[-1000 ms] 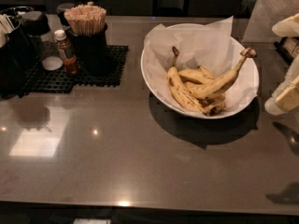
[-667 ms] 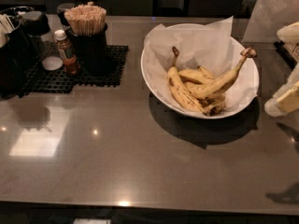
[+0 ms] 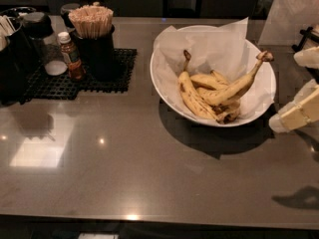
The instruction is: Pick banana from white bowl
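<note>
The white bowl (image 3: 167, 91), lined with thin white paper, stands right of centre on the dark counter. Several bananas lie in it. The banana (image 3: 233, 88) is the long curved one lying on top, and its thin stem rises to the upper right to a dark knob near the rim. A thicker brown-spotted banana (image 3: 192, 97) lies to its left. My gripper (image 3: 300, 86) is at the right edge of the view, just outside the bowl's right rim. Its cream fingers (image 3: 297, 115) are spread apart and hold nothing.
A black cup of wooden stirrers (image 3: 92, 39) and a small sauce bottle (image 3: 71, 56) stand on a black mat (image 3: 82, 78) at the back left, with dark containers (image 3: 17, 44) beside them. A white sheet (image 3: 291, 11) stands at the back right.
My gripper has moved down a little at the right edge, beside the bowl. The bowl and bananas have not moved.
</note>
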You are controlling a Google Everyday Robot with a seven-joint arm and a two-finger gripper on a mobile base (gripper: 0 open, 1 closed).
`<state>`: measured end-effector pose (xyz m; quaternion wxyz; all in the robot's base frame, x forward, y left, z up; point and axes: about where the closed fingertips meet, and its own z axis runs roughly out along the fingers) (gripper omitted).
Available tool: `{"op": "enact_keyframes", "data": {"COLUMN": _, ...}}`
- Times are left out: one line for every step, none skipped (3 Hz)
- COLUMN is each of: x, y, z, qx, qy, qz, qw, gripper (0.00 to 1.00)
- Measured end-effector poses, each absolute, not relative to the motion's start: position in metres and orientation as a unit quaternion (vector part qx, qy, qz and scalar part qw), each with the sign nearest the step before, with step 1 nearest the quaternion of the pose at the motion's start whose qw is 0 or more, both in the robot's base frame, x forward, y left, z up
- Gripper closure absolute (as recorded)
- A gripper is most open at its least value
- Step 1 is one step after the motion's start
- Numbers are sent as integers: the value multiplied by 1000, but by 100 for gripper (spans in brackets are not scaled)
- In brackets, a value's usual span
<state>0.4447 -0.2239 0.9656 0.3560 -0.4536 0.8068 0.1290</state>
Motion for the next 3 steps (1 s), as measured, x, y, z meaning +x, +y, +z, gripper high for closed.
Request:
{"op": "enact_keyframes", "data": {"x": 445, "y": -224, "z": 965, "qx": -453, "qy": 807, "qz": 129, "qw": 356, "gripper": 0}}
{"op": "enact_keyframes", "data": {"x": 444, "y": -223, "z": 963, "qx": -447, "qy": 806, "qz": 141, "qw": 360, "gripper": 0}}
{"op": "enact_keyframes", "data": {"x": 446, "y": -219, "z": 956, "qx": -432, "qy": 802, "qz": 183, "qw": 371, "gripper": 0}}
